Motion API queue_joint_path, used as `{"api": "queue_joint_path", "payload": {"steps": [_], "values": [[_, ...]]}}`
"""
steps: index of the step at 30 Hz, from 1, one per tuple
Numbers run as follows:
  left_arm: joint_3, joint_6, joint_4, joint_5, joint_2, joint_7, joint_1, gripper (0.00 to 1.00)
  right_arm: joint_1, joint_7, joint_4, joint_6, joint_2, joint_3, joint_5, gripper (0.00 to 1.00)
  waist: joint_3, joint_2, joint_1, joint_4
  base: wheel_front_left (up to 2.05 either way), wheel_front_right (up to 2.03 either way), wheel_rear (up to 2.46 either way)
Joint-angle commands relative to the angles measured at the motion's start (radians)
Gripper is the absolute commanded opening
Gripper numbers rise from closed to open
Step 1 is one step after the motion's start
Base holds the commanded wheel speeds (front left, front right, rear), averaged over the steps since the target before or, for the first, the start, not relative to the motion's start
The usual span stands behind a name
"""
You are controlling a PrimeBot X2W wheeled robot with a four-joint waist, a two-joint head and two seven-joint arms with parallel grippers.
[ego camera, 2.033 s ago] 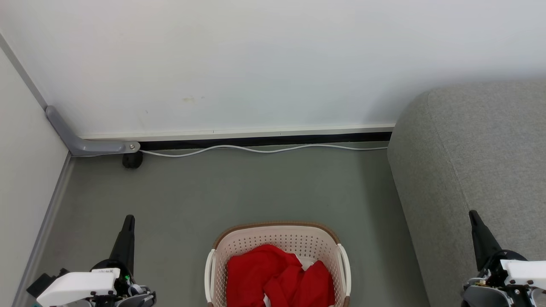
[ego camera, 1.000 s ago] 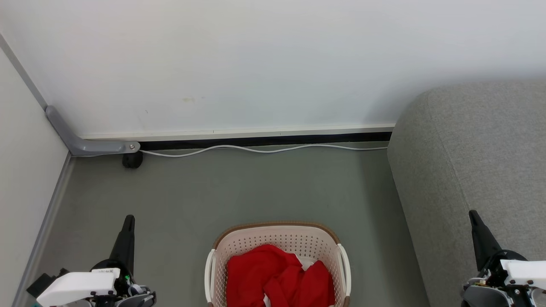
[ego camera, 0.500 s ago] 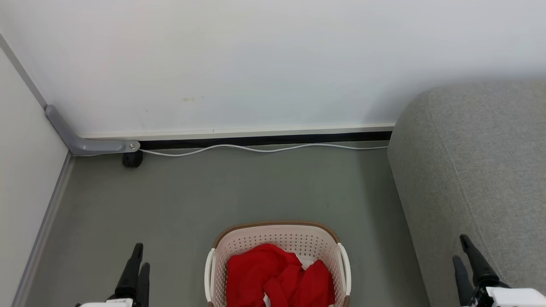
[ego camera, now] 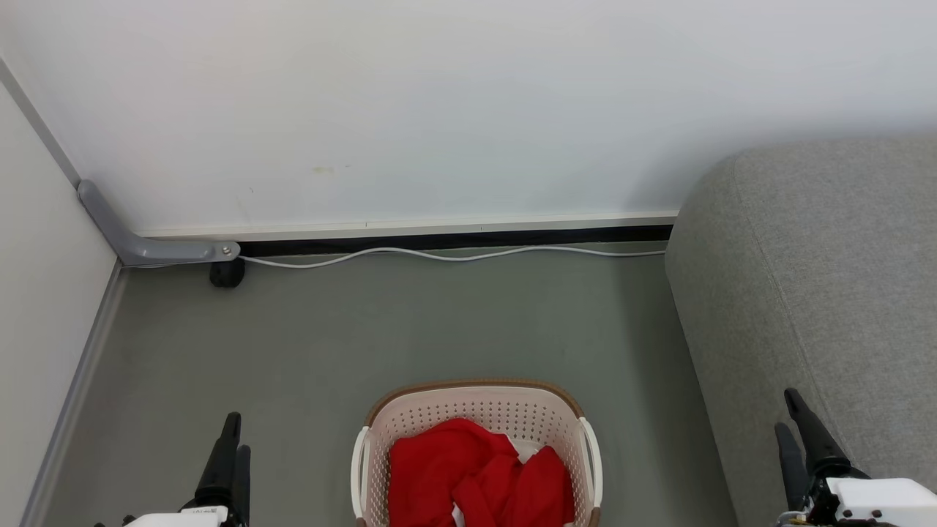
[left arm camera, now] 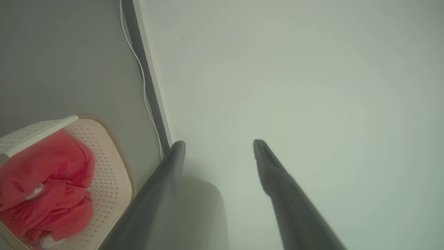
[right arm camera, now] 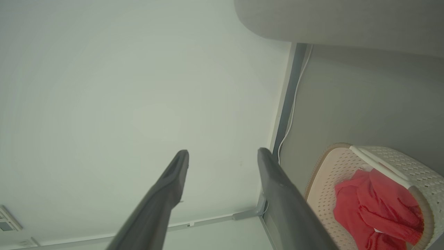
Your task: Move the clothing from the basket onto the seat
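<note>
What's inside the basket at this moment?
The basket holds crumpled red clothing, heaped across its middle. A sliver of white shows beside the folds; what it is cannot be told. The base under the heap is covered.

Soft cloth clothing (ego camera: 476, 476), perforated plastic basket (ego camera: 476, 411), matt coarse-weave fabric seat (ego camera: 827, 278).

White cable (ego camera: 439, 256) lies on the grey floor (ego camera: 366, 329) along the wall (ego camera: 439, 110) base. A grey bracket (ego camera: 146, 250) and a small black object (ego camera: 227, 274) occupy the corner.
</note>
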Motion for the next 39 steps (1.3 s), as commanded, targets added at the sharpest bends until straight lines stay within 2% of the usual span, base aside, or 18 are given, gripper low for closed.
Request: {"api": "queue_joint_path", "payload": {"steps": [1,10,19,39], "values": [[0.003,-0.001,-0.025,0.028,0.015,-0.012,-0.057,1.00,-0.053,-0.018,-0.026,0.003,-0.025,0.013,-0.016,1.00,0.000,-0.0001,-0.0002,0.000,0.00,0.00,0.00],[0.004,-0.002,-0.025,0.104,0.019,-0.035,-0.073,1.00,-0.083,-0.048,-0.015,0.003,-0.049,0.053,-0.051,1.00,0.002,-0.0001,-0.0002,0.001,0.00,0.00,0.00],[0.010,-0.002,-0.026,0.226,0.021,-0.062,-0.090,1.00,-0.114,-0.075,-0.005,0.003,-0.065,0.073,-0.131,1.00,0.004,-0.0001,-0.0002,0.001,0.00,0.00,0.00],[0.006,-0.004,-0.039,0.533,0.036,-0.120,-0.119,1.00,-0.172,-0.133,0.033,0.004,-0.111,0.148,-0.402,1.00,0.005,-0.0001,-0.0002,0.003,0.00,0.00,0.00]]}}
